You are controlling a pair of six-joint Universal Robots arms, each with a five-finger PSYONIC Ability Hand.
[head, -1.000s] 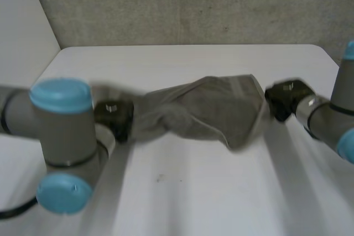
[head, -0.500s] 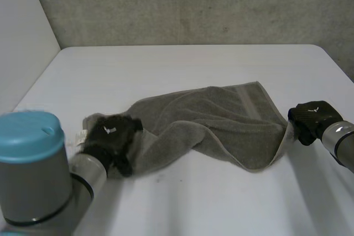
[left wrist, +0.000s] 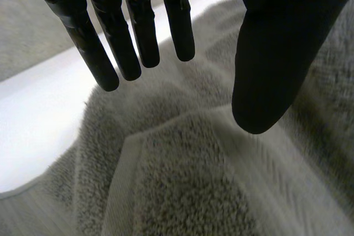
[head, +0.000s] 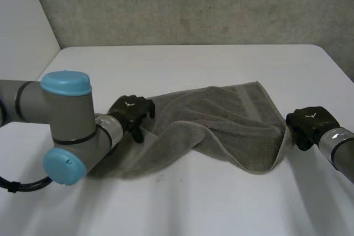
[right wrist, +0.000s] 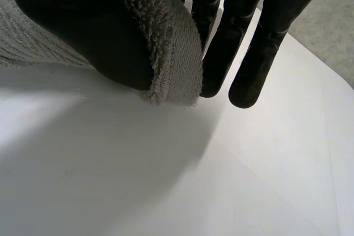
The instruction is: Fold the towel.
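Towel (head: 221,120) sprawls on the worktop (head: 193,64), its 3 o'clock edge pinched by the right robot hand (head: 310,122), the left robot hand (head: 130,111) spread over its 9 o'clock end.

The towel (head: 221,125) is grey-brown terry cloth, rumpled and partly doubled over itself, stretched across the middle of the white tabletop (head: 193,64) from left to right. A thick fold ridge runs slantwise along it. A flat woven band crosses near its right end, whose hemmed corner is lifted off the tabletop.
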